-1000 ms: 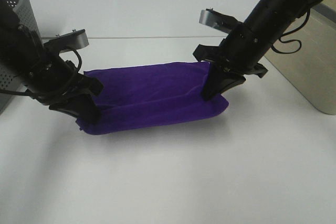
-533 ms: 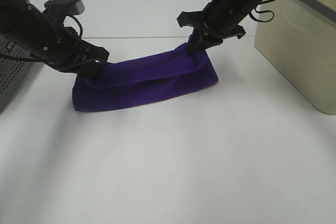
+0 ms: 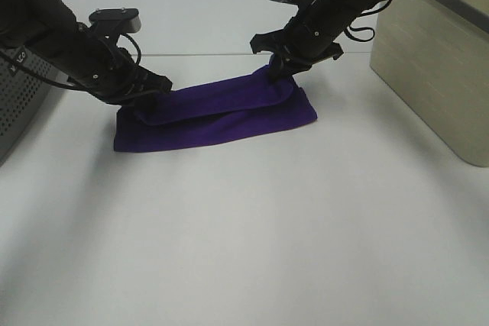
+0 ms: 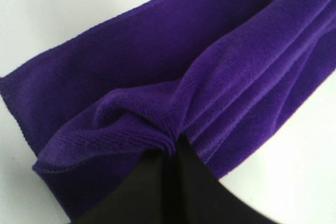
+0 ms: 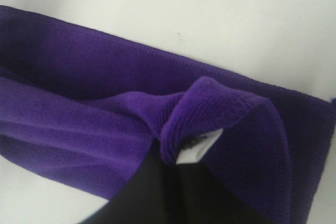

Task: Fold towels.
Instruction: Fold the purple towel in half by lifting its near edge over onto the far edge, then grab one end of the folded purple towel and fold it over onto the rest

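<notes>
The deep purple towel (image 3: 218,112) lies on the white table as a long folded band. My left gripper (image 3: 144,97) is shut on the towel's upper layer at its left end and holds that corner just above the lower layer. My right gripper (image 3: 280,72) is shut on the upper layer at the right end. In the left wrist view the cloth (image 4: 173,87) bunches into the black fingers (image 4: 178,182). In the right wrist view the pinched corner (image 5: 210,114) shows the small white tag (image 5: 197,150) at the fingers (image 5: 157,192).
A grey perforated box (image 3: 23,89) stands at the left edge behind my left arm. A beige box (image 3: 435,66) stands at the right. The white table (image 3: 252,234) stretches in front of the towel.
Both grippers have carried the towel's upper edge away from the front and down. The top layer now lies over the lower one, and the towel sits flatter and further back.
</notes>
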